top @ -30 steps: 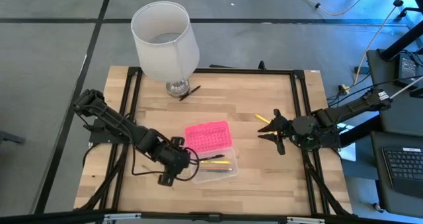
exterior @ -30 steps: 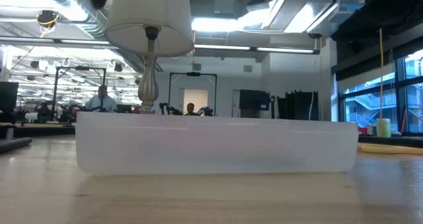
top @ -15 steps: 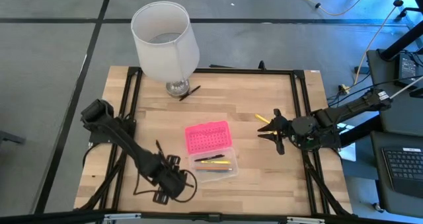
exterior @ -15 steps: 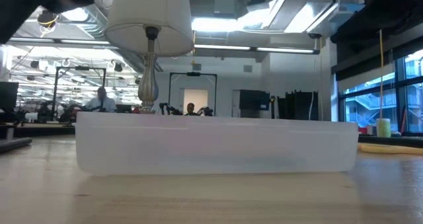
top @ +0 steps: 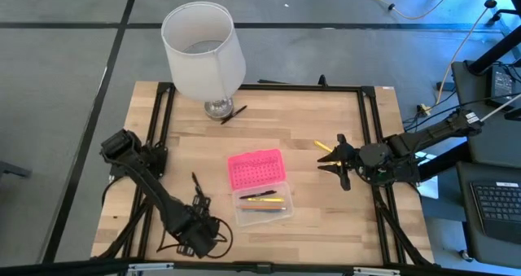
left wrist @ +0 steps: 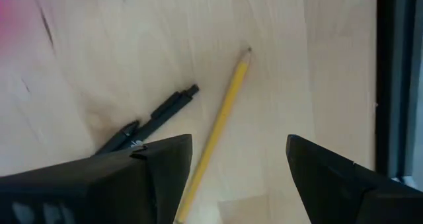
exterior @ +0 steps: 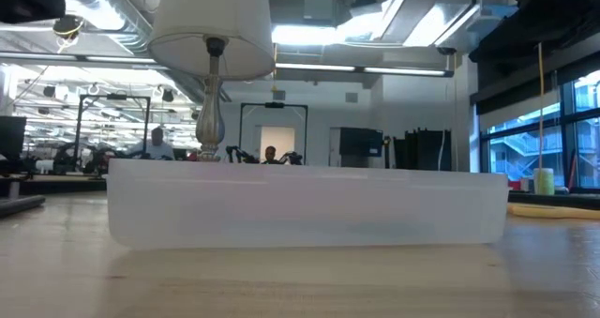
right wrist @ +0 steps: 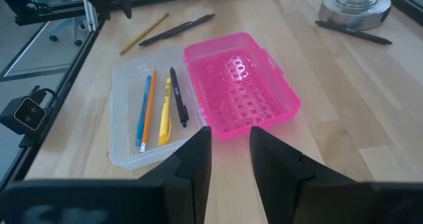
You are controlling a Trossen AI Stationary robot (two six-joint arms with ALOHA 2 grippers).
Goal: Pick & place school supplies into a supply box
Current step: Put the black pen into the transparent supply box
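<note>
Open-plan robotics lab: exposed ceiling ducts (exterior: 94,4), distant workstations with seated people (exterior: 157,143) (low view), framed worktop (top: 269,138).

The small plastic box has a bright pink lid (right wrist: 241,85) with a bumpy dotted pattern, and a see-through clear bottom tray (right wrist: 129,135). From the low camera the tray looks milky white (exterior: 307,205).

Inside the tray lie a thin blue pen, an orange pencil, a short yellow marker (right wrist: 165,112) and a thin black pen (right wrist: 178,97).

On the light tan wooden table (top: 277,121), at about 8 o'clock from the box, are a long yellow pencil (left wrist: 221,115) and a black pen (left wrist: 155,118).

At 11 o'clock stands a white lampshade (top: 202,50) on a shiny silver lamp base (right wrist: 357,6), with another black pen (right wrist: 353,32) beside it.

Both robot arms are black.
</note>
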